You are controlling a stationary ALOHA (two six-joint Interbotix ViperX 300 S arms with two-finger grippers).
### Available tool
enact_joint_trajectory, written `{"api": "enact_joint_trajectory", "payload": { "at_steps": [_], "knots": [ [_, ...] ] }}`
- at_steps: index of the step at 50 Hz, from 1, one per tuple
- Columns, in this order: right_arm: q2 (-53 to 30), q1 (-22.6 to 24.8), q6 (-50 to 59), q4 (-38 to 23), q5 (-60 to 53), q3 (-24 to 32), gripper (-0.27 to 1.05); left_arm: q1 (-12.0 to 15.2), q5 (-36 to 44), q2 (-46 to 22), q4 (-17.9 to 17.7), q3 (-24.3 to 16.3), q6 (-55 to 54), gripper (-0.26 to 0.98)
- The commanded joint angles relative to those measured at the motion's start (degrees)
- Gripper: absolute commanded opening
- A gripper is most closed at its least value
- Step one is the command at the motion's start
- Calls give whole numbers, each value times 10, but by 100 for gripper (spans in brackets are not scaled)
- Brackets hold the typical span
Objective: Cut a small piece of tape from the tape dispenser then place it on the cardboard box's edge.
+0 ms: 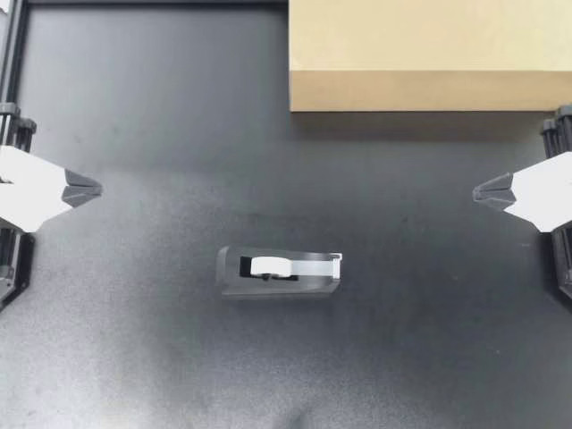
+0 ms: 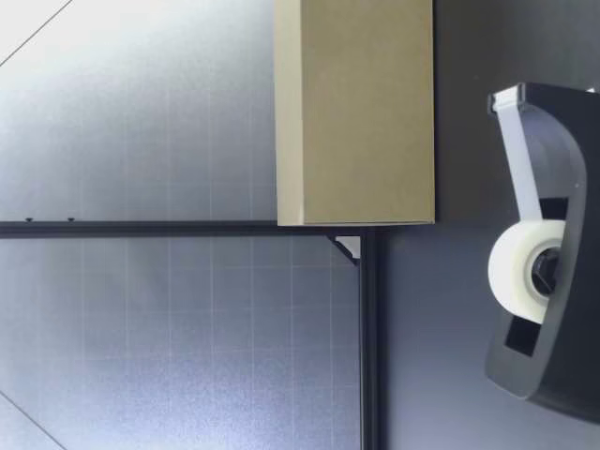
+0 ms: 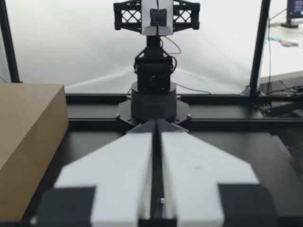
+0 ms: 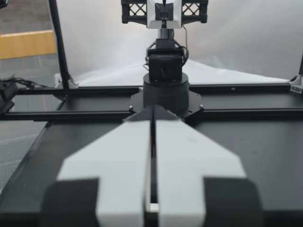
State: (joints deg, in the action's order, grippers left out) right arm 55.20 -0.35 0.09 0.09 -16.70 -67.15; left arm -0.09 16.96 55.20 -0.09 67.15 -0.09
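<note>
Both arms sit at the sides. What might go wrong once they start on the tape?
The tape dispenser stands loose mid-table; pulling tape may drag or tip it unless the left gripper holds it. The tape end at the cutter is short, easy for the right gripper to miss. The cardboard box sits apart, so the cut piece may curl or stick to itself first.

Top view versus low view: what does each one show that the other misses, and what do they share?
Only the top view: my left gripper and my right gripper, both shut, at opposite sides of the table. Only the low view: the flat side of the tape roll, with its core. Both: the tape dispenser and the cardboard box.
</note>
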Motion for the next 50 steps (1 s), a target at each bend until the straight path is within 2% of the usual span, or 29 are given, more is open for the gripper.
{"api": "enact_joint_trajectory", "payload": {
  "at_steps": [1, 10, 24, 38, 45, 50],
  "knots": [
    [-4, 0, 1, 0, -4, 4, -11, -8, 9, -8, -1, -3, 3, -7],
    [-46, -1, 20, 3, -4, 33, -12, -8, 17, -13, 0, -3, 4, -10],
    [-256, -2, 47, 11, 71, 156, -12, -8, 25, -25, -1, -3, 3, -10],
    [-463, -2, 98, 11, 335, 321, -12, -8, 29, -29, -1, 1, 3, -10],
    [-517, -1, 93, 11, 457, 382, -12, -8, 29, -30, -1, 6, 2, -10],
    [-542, -1, 82, 11, 499, 405, -12, -8, 29, -30, -1, 11, 2, -10]
  ]
}}
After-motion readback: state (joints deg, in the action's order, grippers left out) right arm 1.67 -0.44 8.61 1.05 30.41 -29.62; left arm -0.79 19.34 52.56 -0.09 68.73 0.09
